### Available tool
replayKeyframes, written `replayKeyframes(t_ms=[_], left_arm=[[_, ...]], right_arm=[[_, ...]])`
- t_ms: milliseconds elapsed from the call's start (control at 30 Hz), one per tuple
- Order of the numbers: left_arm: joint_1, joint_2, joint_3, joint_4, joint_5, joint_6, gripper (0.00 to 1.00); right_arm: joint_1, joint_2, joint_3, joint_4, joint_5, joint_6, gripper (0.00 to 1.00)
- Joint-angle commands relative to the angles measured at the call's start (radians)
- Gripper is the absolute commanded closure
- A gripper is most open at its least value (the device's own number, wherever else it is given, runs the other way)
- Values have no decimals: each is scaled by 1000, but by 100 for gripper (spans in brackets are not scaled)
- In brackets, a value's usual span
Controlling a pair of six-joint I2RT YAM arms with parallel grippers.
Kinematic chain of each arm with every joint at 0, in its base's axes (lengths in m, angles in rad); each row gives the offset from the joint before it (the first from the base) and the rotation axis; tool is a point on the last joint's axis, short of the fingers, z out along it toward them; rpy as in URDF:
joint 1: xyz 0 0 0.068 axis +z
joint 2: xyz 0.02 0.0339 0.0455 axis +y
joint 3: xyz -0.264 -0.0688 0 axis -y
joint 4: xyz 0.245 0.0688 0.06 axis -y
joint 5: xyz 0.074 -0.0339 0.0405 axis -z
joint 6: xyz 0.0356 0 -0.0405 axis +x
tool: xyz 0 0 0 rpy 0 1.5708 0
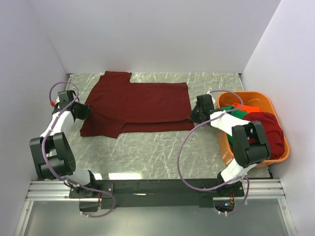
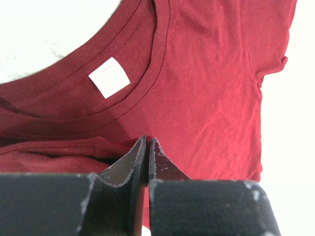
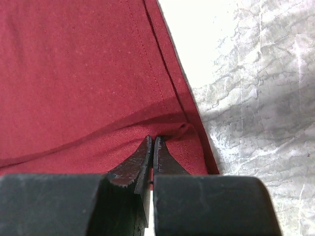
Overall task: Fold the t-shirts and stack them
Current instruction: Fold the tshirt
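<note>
Shirt, dark maroon, lies spread on the table toward the far side. Collar end is at left and hem end at right. One sleeve sticks out at the far left corner. Along the near edge a strip of lower layer shows under the upper one.

Left gripper is at the shirt's left edge. In the left wrist view its fingers are pressed together on a raised fold of maroon cloth just below the collar. A white label lies inside the neckline.

Right gripper is at the shirt's right edge, beside the basket. In the right wrist view its fingers are closed tight on a small pucker of cloth at the hem corner, with bare marble just to the right.

The orange basket sits at the table's right edge, close behind the right arm. Inside it are a green shirt near the left wall and a maroon heap filling the rest. A scrap of orange-red shows between them, too small to make out.
</note>
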Motion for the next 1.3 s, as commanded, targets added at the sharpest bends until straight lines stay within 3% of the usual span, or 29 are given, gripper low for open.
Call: replayKeyframes(t_ms=[0,300,400,567,633,800,1000,1067,1267], left_arm=[[-2,-3,50,30,-4,19,92],[-2,34,71,52,44,33,88],[-2,57,79,65,59,40,85],[-2,88,113,99,98,51,76],[-2,100,128,97,104,59,66],[1,62,108,89,89,66,38],[-4,-47,7,-3,-25,42,38],[-13,-87,-53,-4,-39,42,44],[-77,-213,-159,-87,-152,5,48]], right_arm=[[-16,10,35,33,11,3,100],[-26,10,33,41,0,2,97],[-26,8,39,38,2,3,83],[-25,5,85,3,11,0,48],[-26,2,116,-17,16,-9,41],[6,-32,127,-66,66,-46,40],[99,-67,76,-80,89,-64,41],[131,-81,55,-73,108,-78,44],[210,-47,52,-71,115,-89,48]])
